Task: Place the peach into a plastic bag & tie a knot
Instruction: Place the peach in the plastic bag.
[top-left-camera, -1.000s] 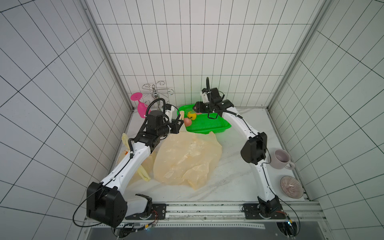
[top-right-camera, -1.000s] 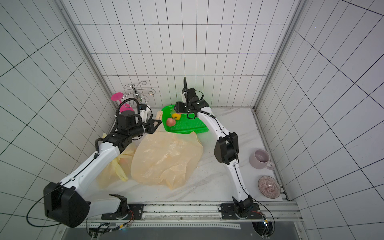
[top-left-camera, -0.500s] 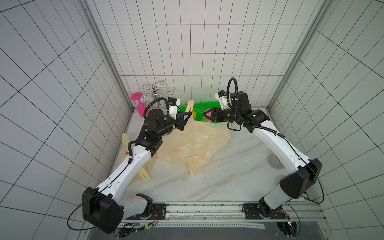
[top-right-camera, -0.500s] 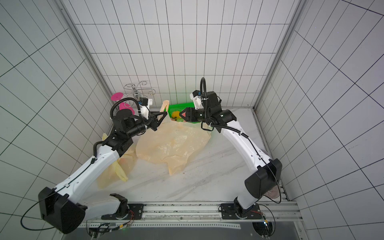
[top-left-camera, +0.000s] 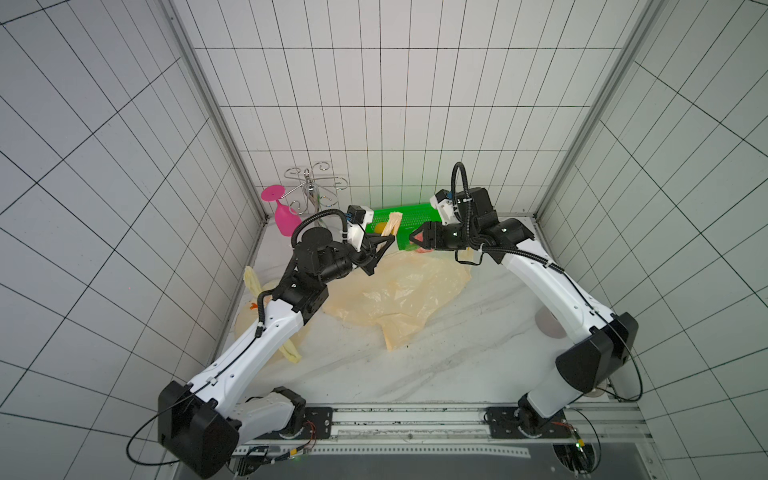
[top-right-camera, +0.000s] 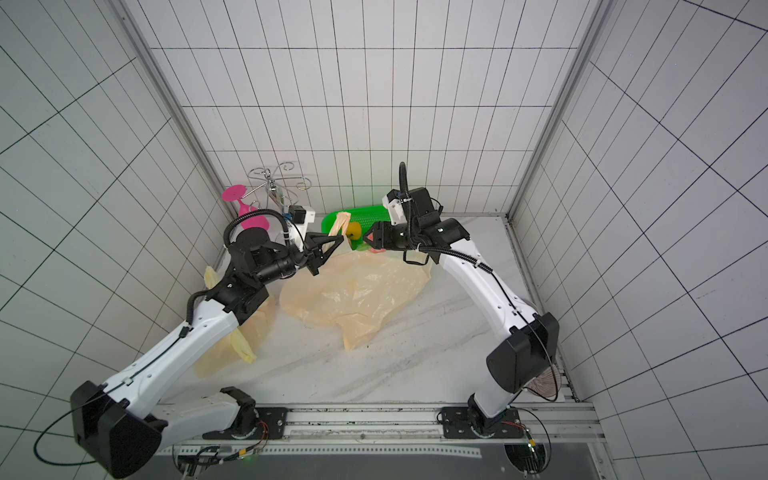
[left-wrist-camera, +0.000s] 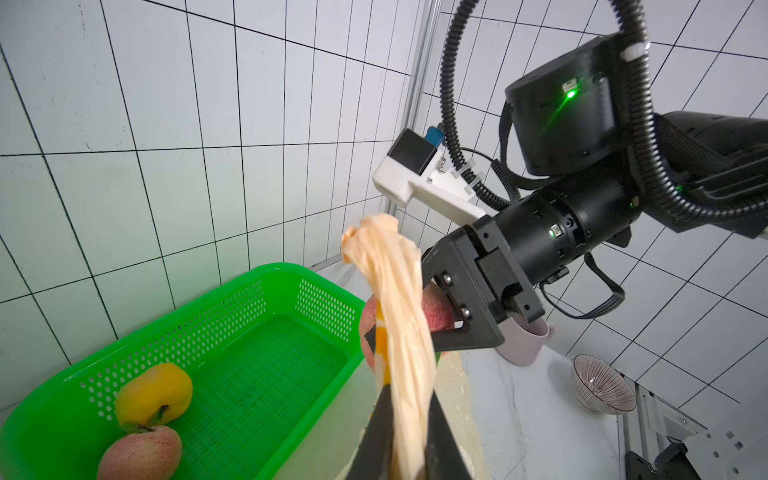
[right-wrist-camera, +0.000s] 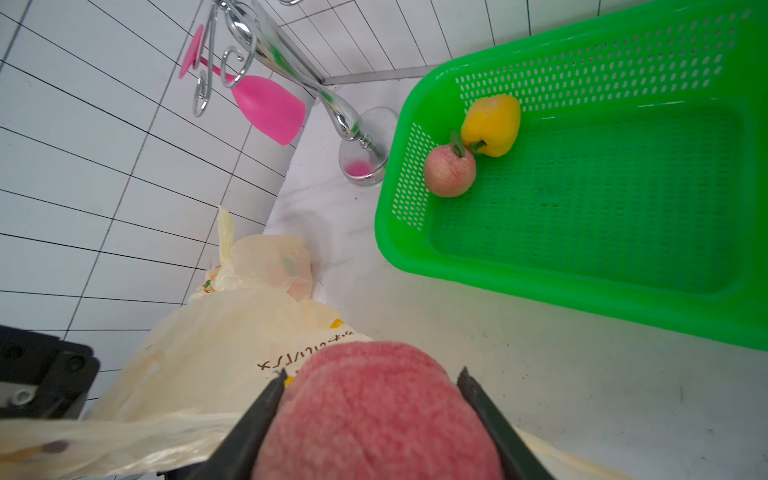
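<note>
- Left gripper (left-wrist-camera: 409, 415): jaws narrow, pinching the twisted handle of the plastic bag (top-left-camera: 399, 291) aloft.
- Right gripper (right-wrist-camera: 374, 380): jaws clamp the peach (right-wrist-camera: 374, 424), in the air beside that handle, near the green basket (top-left-camera: 411, 216).

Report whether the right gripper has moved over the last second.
Yes. The right gripper, holding the peach, came back from over the green basket to its near rim, by the plastic bag.

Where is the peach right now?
The right gripper holds the peach in the air, seen in the right wrist view, above the edge of the plastic bag and just beside the green basket.
</note>
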